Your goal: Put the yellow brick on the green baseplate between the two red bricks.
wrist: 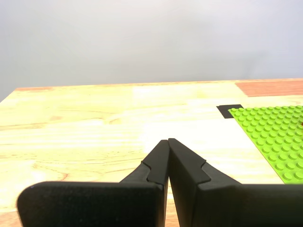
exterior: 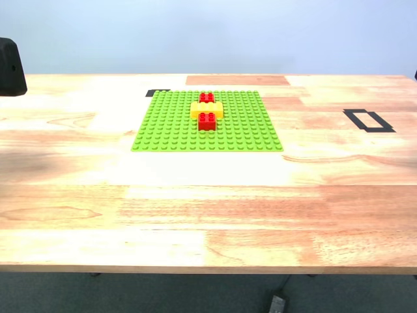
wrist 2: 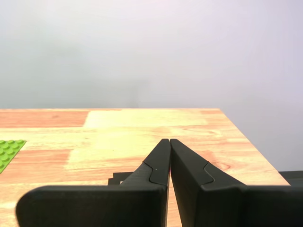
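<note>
Yellow brick (exterior: 207,109) already seated on green baseplate (exterior: 169,127), between two red bricks (exterior: 207,121); placement looks done; first gripper (wrist: 168,140) and second gripper (wrist 2: 169,140) both closed, empty, clear of plate.

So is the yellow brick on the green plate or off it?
On it: the yellow brick sits on the green baseplate, between the two red bricks.

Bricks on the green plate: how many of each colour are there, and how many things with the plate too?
Red bricks: 2, a far one and a near one
Yellow brick: 1, between the red ones
Green baseplate: 1
Total: 4
</note>
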